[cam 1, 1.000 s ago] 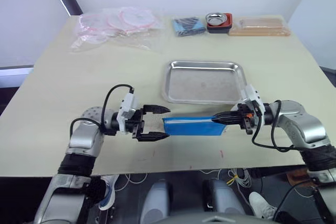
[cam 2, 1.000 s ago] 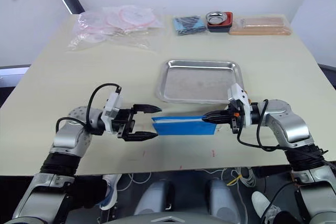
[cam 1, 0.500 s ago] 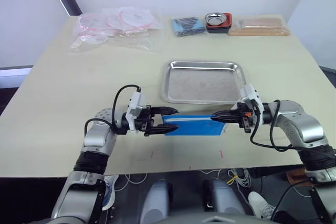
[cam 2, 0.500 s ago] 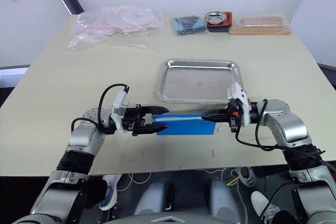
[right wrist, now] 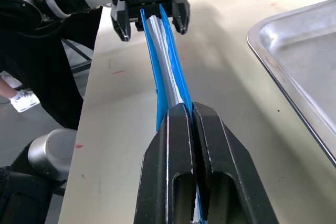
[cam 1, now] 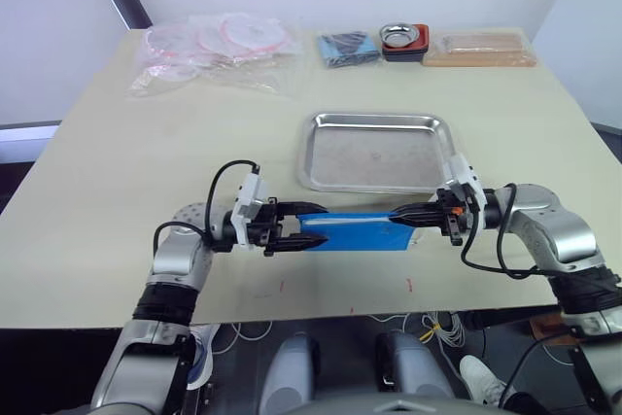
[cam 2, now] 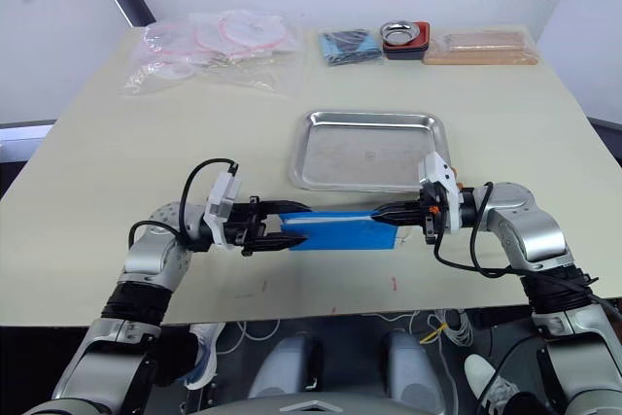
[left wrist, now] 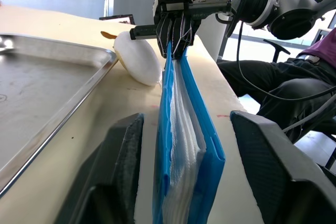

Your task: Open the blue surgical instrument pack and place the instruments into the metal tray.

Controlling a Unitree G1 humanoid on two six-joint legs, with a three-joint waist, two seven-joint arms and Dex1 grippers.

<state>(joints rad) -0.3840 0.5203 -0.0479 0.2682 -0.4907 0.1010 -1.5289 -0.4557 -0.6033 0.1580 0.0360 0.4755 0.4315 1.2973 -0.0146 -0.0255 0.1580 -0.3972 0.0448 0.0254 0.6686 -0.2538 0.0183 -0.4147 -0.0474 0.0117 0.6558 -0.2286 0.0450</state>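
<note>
The blue surgical instrument pack [cam 1: 355, 233] stands on edge just above the table, near its front edge, with pale lining showing between its blue layers [left wrist: 184, 129]. My right gripper [cam 1: 397, 216] is shut on the pack's right end [right wrist: 165, 77]. My left gripper [cam 1: 316, 224] is open, one finger on each side of the pack's left end, with a small gap on both sides [left wrist: 186, 121]. The metal tray [cam 1: 377, 121] lies bare just behind the pack. The instruments are hidden.
Along the back edge lie clear bags with pink rings [cam 1: 214, 46], a dark-blue folded bundle [cam 1: 348, 48], a small steel bowl on a red-black base [cam 1: 404, 38] and a tan flat package [cam 1: 478, 48]. A person's dark-trousered legs [left wrist: 283, 87] show beyond the front edge.
My left gripper has moved right to the pack's left end, and its jaws have narrowed around it. The right gripper has kept its hold in place.
</note>
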